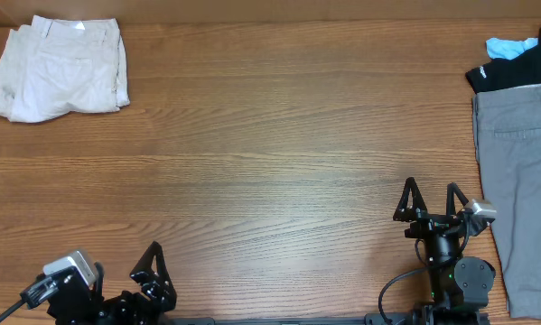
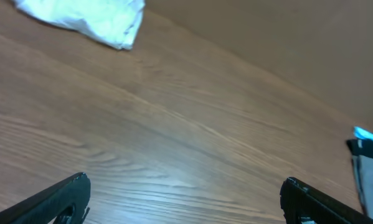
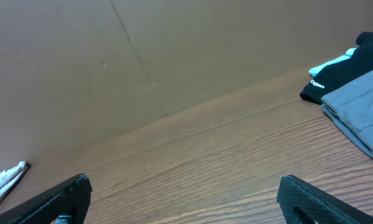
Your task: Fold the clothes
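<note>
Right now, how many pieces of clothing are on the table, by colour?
Cream: 1, the cream shorts, far left corner.
Grey: 1, the grey shorts, right edge.
Black: 1, the black garment, far right corner.
Light blue: 1, the light blue cloth, beside the black garment.
Total: 4

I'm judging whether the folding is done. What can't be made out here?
- Cream shorts: overhead, too small to check fold lines; left wrist view, blurred and cut by the top edge.
- Grey shorts: overhead, cut by the right edge.
- Black garment: overhead, covers most of a blue item; the right edge cuts the garment.
</note>
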Controlling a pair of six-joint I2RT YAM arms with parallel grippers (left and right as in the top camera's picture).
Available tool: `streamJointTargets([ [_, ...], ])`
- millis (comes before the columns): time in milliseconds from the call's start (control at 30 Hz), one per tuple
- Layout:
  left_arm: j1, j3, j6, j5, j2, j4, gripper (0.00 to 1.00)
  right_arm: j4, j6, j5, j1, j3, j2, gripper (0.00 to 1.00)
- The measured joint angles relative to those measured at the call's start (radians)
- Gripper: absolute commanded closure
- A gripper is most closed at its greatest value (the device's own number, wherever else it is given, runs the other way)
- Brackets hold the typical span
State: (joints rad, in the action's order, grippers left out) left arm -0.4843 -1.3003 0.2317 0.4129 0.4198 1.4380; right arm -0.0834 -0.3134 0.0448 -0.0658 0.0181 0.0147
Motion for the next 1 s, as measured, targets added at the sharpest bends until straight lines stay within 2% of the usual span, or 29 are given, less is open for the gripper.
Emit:
streamJointTargets([
  [200, 0.000, 0.004, -0.010, 0.043, 0.000, -0.055, 0.00, 0.001, 0.000, 0.000, 0.000, 0.000, 0.000, 0.00],
  [367, 0.008, 0.057, -0.033, 0.144, 0.000, -0.230, 0.00, 0.000, 0.000, 0.000, 0.000, 0.000, 0.000, 0.00],
  [567, 0.144, 0.275, -0.042, 0.174, -0.025, -0.463, 0.00, 0.001, 0.000, 0.000, 0.000, 0.000, 0.000, 0.00],
  [733, 0.276, 0.489, 0.013, 0.079, -0.135, -0.617, 0.00, 0.000, 0.000, 0.000, 0.000, 0.000, 0.000, 0.00],
  [1000, 0.423, 0.834, 0.111, -0.193, -0.298, -0.948, 0.00, 0.000, 0.000, 0.000, -0.001, 0.000, 0.000, 0.00],
])
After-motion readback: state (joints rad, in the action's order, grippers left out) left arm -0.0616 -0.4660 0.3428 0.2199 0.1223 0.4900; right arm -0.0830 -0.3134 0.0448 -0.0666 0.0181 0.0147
